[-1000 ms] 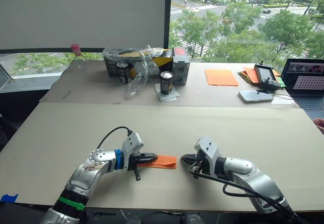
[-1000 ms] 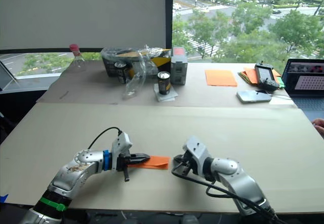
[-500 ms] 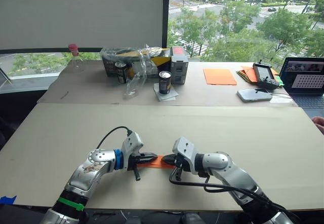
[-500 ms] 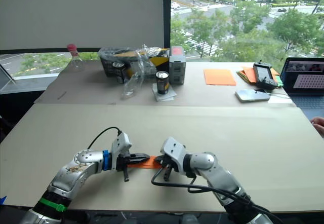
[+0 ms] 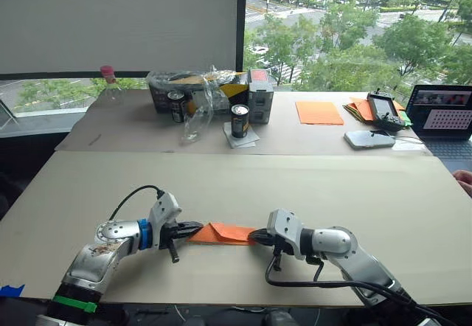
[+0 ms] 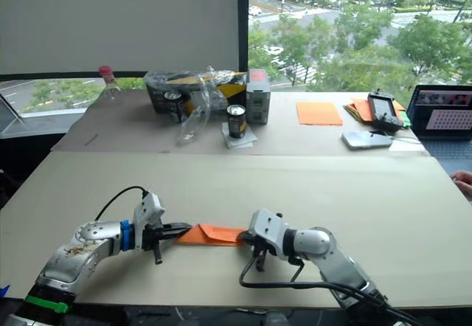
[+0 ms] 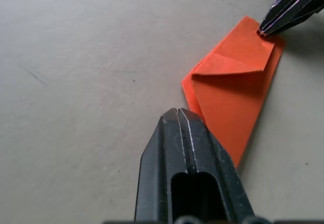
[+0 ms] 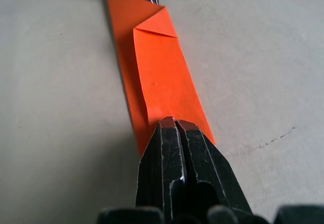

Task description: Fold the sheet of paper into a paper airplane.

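— Paper first: where is it?

— The paper airplane (image 5: 223, 233) lies flat on the near part of the desk (image 5: 310, 186), between the two tools. It is a narrow, folded orange strip with one corner flap turned over, lying across from the robot's left to its right.

— And the left tool?

— The left tool (image 7: 178, 113) has its fingers closed together, with no gap between the tips. In the left wrist view the tips sit at the edge of the paper's left end, touching it or just beside it. I cannot tell whether any paper is pinched between them.

— The right tool?

— The right tool (image 8: 171, 123) is also closed, fingers pressed together, and its tips sit over the right end of the strip. Whether it grips the paper or only presses on it, I cannot tell. The left wrist view shows its tips (image 7: 291, 3) touching the far corner of the paper.

— Anything else on the desk?

— At the far side, well apart from the arms: a paler orange sheet (image 5: 320, 112), a stack of coloured papers (image 5: 363, 108) beside it, a black handheld controller (image 5: 386, 111), a dark can (image 5: 240, 120), a grey box (image 5: 260, 86), crumpled clear plastic (image 5: 198, 108) and a bottle with a pink cap (image 5: 109, 82). A laptop (image 5: 442, 113) stands at the far right edge.
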